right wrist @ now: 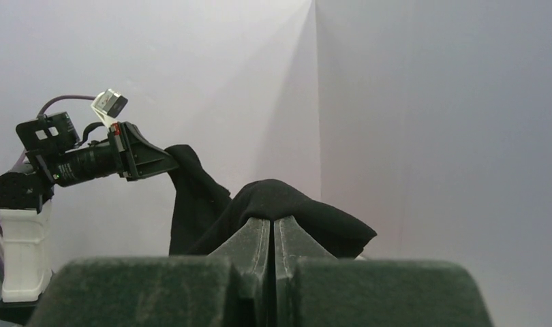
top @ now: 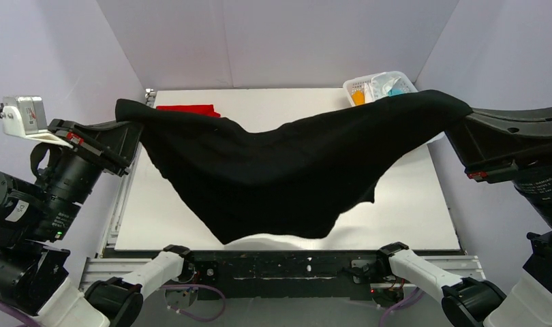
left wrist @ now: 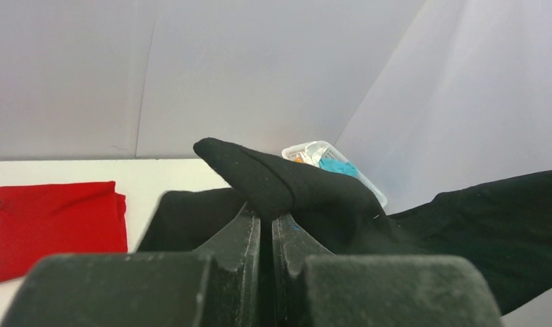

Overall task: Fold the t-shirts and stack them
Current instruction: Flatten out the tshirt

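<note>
While both arms hold it aloft, the black t-shirt (top: 287,170) hangs stretched between them above the table (top: 423,211), its lowest fold sagging toward the near edge. The left gripper (left wrist: 266,216) is clamped tight on one end of the cloth, and the right gripper (right wrist: 272,221) on the other. A folded red t-shirt (top: 188,109) lies at the far left. The basket (top: 355,85), far right, holds what appear to be cyan and orange garments.

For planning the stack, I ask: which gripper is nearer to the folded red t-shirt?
Left. The left gripper, shut on the black t-shirt, is raised just left of the red t-shirt; the right gripper holds its other end near the basket.
</note>
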